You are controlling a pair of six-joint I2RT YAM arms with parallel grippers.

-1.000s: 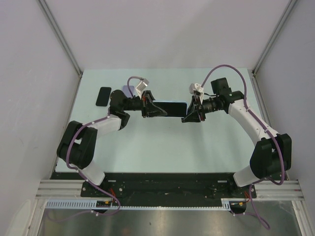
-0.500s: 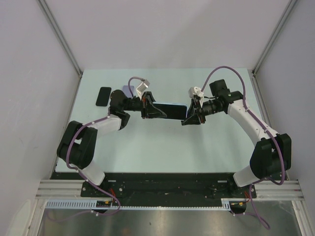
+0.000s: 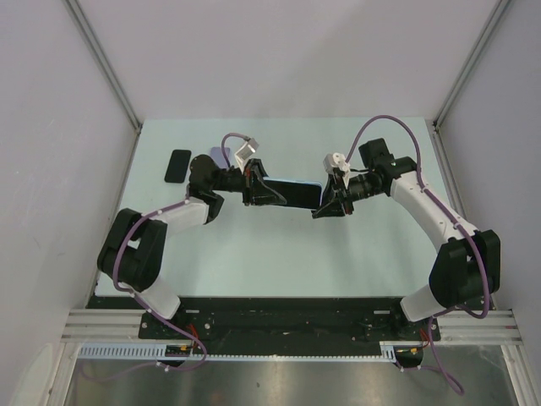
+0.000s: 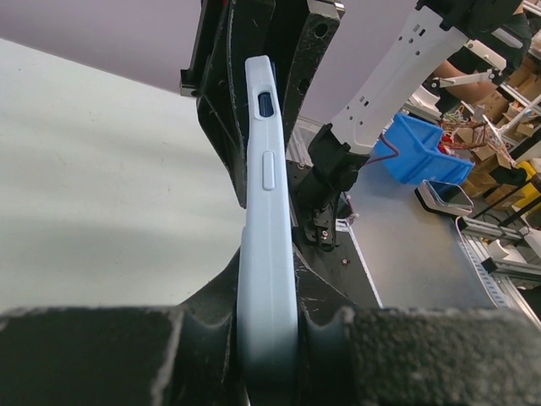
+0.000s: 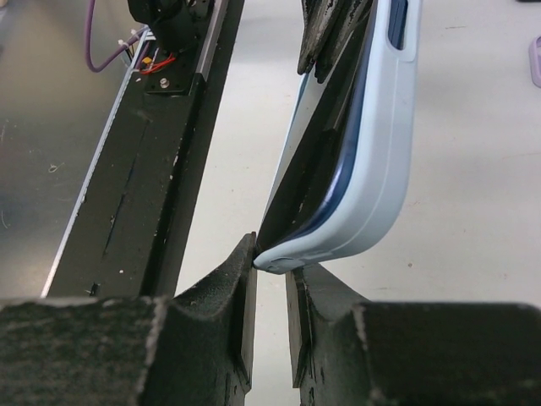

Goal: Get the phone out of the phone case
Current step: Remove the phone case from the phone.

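Over on the left side, the left gripper (image 3: 262, 193) had the phone case (image 4: 269, 211) clamped tight at one end. It held the case on edge in the air above the table (image 3: 279, 254), with the phone (image 5: 325, 169) seated inside. The right gripper (image 5: 270, 283) was nearly closed, just a sliver of gap, with its tips pinching the case's far corner at the lip.

My take: the left should grip hard while the right works a tip between screen and lip and peels outward gently, or the whole thing twists loose. Both arms reached forward, forearms angled inward, wrists facing each other.
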